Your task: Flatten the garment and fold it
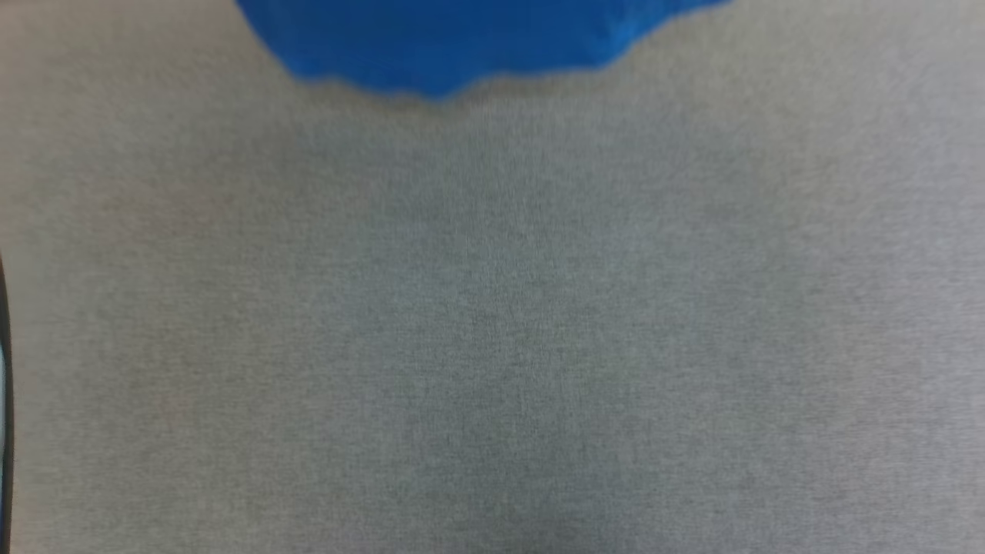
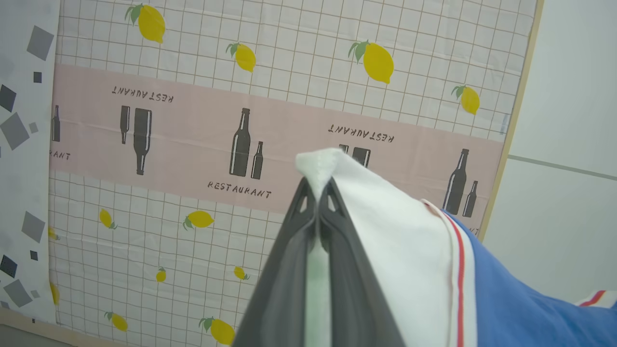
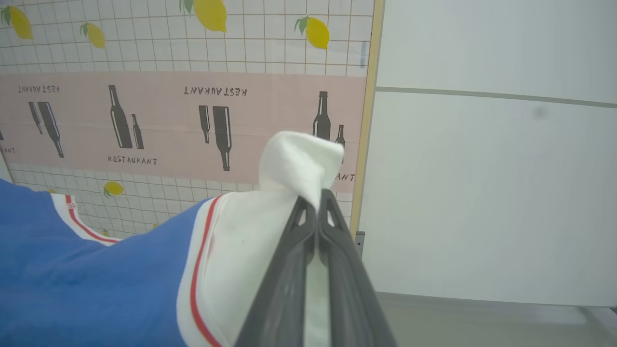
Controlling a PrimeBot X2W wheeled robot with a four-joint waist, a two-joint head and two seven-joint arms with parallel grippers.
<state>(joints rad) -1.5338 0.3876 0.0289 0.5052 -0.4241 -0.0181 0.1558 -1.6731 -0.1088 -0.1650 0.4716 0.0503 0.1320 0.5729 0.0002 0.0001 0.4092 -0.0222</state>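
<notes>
Hanging behind the garment (image 2: 506, 299), lemon-print cloth (image 2: 241, 120); grey surface (image 1: 492, 346) below.

The left gripper (image 2: 317, 188) has two long dark-grey fingers — matte, tapering. The right gripper (image 3: 317, 200) matches, with small triangular cut-outs near each tip.

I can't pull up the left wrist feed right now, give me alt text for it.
The left gripper, shut, pinches a white fold of the garment, whose white sleeve, red-striped trim and blue body trail off to the lower right. Behind is a sheet printed with lemons, bottles and the word RESTAURANT, beside a plain pale wall.
</notes>
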